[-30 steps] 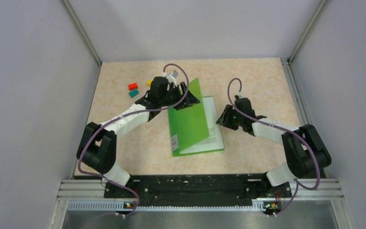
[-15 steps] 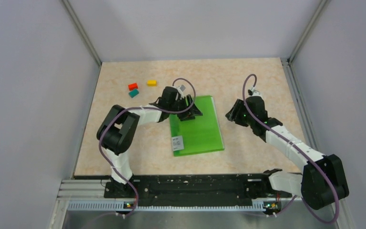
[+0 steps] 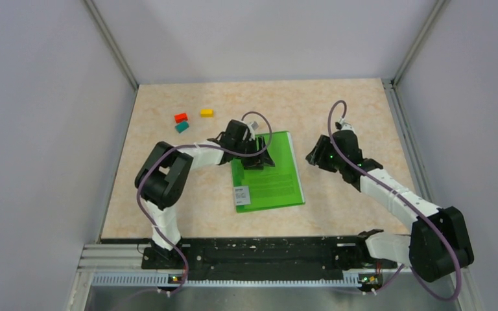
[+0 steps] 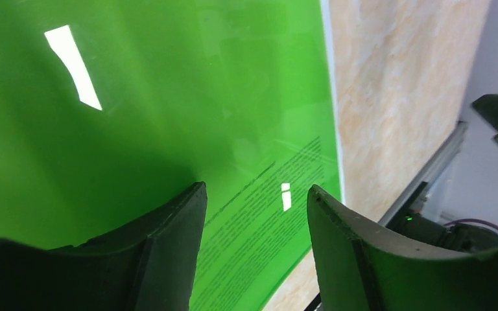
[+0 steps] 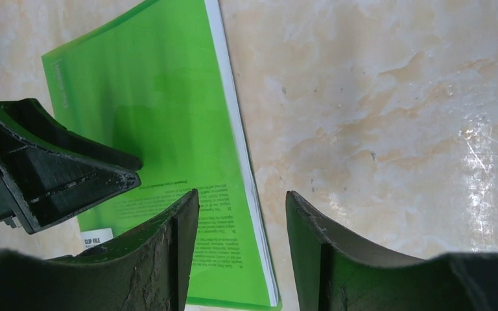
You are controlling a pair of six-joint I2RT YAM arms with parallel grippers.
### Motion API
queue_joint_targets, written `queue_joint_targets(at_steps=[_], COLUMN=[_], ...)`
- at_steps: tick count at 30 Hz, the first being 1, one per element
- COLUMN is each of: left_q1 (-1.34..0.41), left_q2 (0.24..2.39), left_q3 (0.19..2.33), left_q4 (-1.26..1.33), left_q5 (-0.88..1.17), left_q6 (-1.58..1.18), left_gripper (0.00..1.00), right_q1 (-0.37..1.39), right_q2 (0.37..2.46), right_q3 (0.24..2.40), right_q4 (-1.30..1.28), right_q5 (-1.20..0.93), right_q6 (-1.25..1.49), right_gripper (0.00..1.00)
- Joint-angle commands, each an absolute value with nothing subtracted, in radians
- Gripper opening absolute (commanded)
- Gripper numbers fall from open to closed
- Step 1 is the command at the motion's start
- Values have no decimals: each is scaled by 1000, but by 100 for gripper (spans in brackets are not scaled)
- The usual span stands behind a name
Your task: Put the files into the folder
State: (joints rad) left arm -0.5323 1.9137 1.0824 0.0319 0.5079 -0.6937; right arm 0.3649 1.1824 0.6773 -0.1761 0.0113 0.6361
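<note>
Folder [image 3: 269, 175] lies shut and flat on the table [image 3: 134, 162], about mid-table, spine to the left, white label [image 3: 241, 194] at its near-left corner. Files [image 3: 292, 159] inside it: a thin white strip shows along the right edge, and print shows through the green cover. Top view: left gripper [image 3: 260, 156] sits over the far-left part of the cover, arm reaching in from the left. Right gripper [image 3: 316, 157] is just right of the folder, clear of it. Red block [image 3: 181, 118], yellow block [image 3: 206, 113] and teal block [image 3: 181, 127] sit far-left, well apart from the folder. Left wrist view: both fingers [image 4: 168, 246] spread wide, nothing between them, green cover filling most of the view beneath, lines of text visible through it; whether the tips touch the cover, cannot tell. Right wrist view: jaws likewise parted and empty, held above the folder's right edge and the bare table beside it. The white page edge runs along the green. The left gripper shows at the left of this view, over the cover.
</note>
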Motion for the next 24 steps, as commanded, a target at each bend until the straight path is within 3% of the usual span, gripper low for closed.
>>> queue_joint_targets(at_steps=[1,9,11,15,17,18,19,20,22,24], left_q1=[-534,-527,-522,-511,-508,-507,-504,-500,-491,-485], left_q2=[1820,1631,1577,1477,1425,1399,1376,1352,1309,1268], left_q3=[1141,1292,1309,1320,1314,1307,1307,1306,1300,1289], left_q4=[-197,-383,-401,-422,-425,-421,-427,-436,-451,-467], left_q5=[399,339,314,272,237,206,182,168,136,80], left_q6=[-561,-474,-462,-459,-459,-459,-458,-454,-447,-463], left_gripper=[64,65,67,73,74,92,97,98,98,98], right_q1=[384,406,409,412,411,412,412,413,412,412], right_q2=[1198,1230,1233,1237,1238,1238,1240,1243,1252,1262], right_q3=[756,897,926,987,1013,1030,1041,1051,1068,1087], right_q4=[-166,-238,-250,-272,-278,-279,-278,-278,-277,-282], right_q5=[20,-77,-95,-123,-135,-141,-148,-155,-173,-178], right_q6=[621,592,587,578,566,560,558,555,546,538], right_gripper=[52,53,62,65,82,83,83,84,98,99])
